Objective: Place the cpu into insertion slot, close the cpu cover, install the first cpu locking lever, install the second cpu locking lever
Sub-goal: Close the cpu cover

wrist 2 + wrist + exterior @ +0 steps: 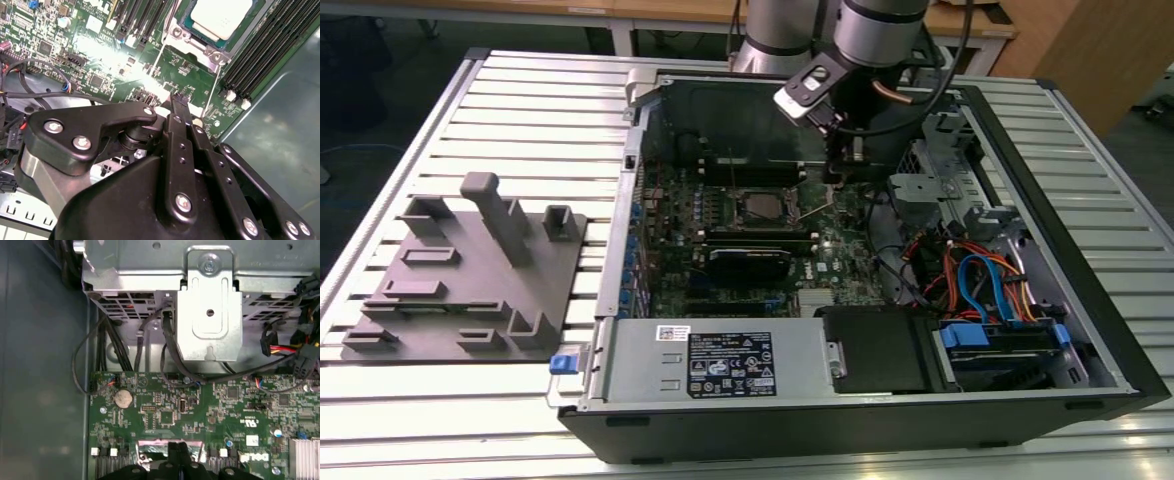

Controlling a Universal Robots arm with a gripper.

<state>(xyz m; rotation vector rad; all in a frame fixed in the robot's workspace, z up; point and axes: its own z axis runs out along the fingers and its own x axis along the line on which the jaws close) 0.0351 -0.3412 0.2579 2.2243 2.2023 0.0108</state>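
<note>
Here we are inside the open black computer case (pixel 854 432) lying on the pale slatted metal desk (pixel 480 100). The small square chip with the pale silver-grey face, the cpu (pixel 220 17), sits down in the square dark insertion slot (pixel 736 206) around the middle of the green motherboard (pixel 100 65). The thin silvery windowed frame, the cpu cover (pixel 216 54), looks to be standing open beside it. So placing reads as done, and by my reckoning we're at closing the cover, ahead of the locking levers.

Two thin wire levers run out from the socket corners, one (pixel 157 60) and the other (pixel 218 85), and both look unlatched, though I can't be sure. The black end effector (pixel 177 100) hangs low over the board, just to the exterior view's right of the slot, between the two lever ends. Its fingers are pinched together at the tip. No wire is nipped there.

The lever work calls for precision: catching a slim, springy wire near its end, pressing it down and tucking it sideways under its hook. A slip could scrape the board.
</note>
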